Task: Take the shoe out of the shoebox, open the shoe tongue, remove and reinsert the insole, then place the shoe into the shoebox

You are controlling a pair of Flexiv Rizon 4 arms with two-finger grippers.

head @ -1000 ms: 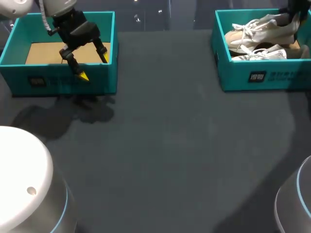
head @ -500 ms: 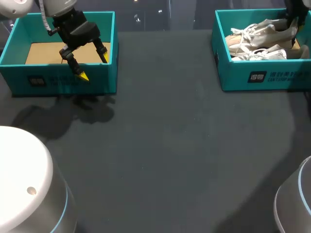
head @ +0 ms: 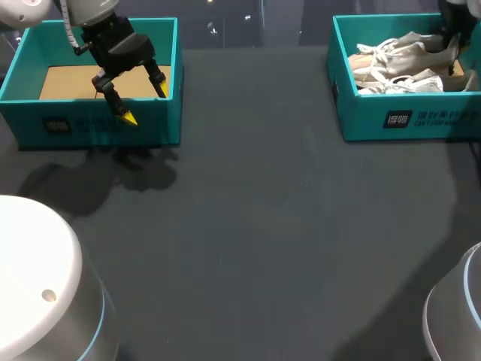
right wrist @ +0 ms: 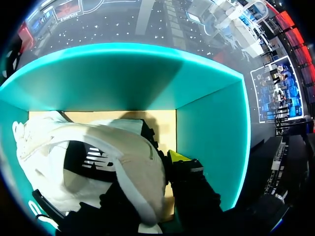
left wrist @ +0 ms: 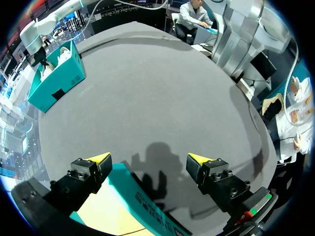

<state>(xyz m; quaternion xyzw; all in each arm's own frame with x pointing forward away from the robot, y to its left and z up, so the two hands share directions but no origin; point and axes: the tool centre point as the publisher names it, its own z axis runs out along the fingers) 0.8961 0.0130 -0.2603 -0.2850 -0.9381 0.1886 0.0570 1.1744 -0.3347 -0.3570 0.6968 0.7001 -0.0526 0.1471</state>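
Observation:
Two pale beige-and-white shoes lie in the teal shoebox (head: pixel 406 120) at the far right. The upper shoe (head: pixel 398 51) is held at its heel by my right gripper (head: pixel 453 39), which comes down from the corner. In the right wrist view the gripper (right wrist: pixel 160 164) is shut on the heel of the shoe (right wrist: pixel 98 162); one yellow fingertip (right wrist: pixel 178 156) shows outside the heel and the other is hidden. The second shoe (head: pixel 409 81) lies nearer the front wall. My left gripper (head: pixel 146 104) hangs open over the front wall of the left box, holding nothing (left wrist: pixel 148 158).
A second teal box (head: pixel 90 128) at the far left holds only a cardboard floor (head: pixel 68 81); its front wall (left wrist: pixel 147 204) lies under my left fingers. Dark grey tabletop (head: pixel 270 226) spreads between the boxes. Round white robot bases stand at both near corners.
The shoe in my right gripper has sunk lower into the right box and now sits less raised. My left arm has not moved.

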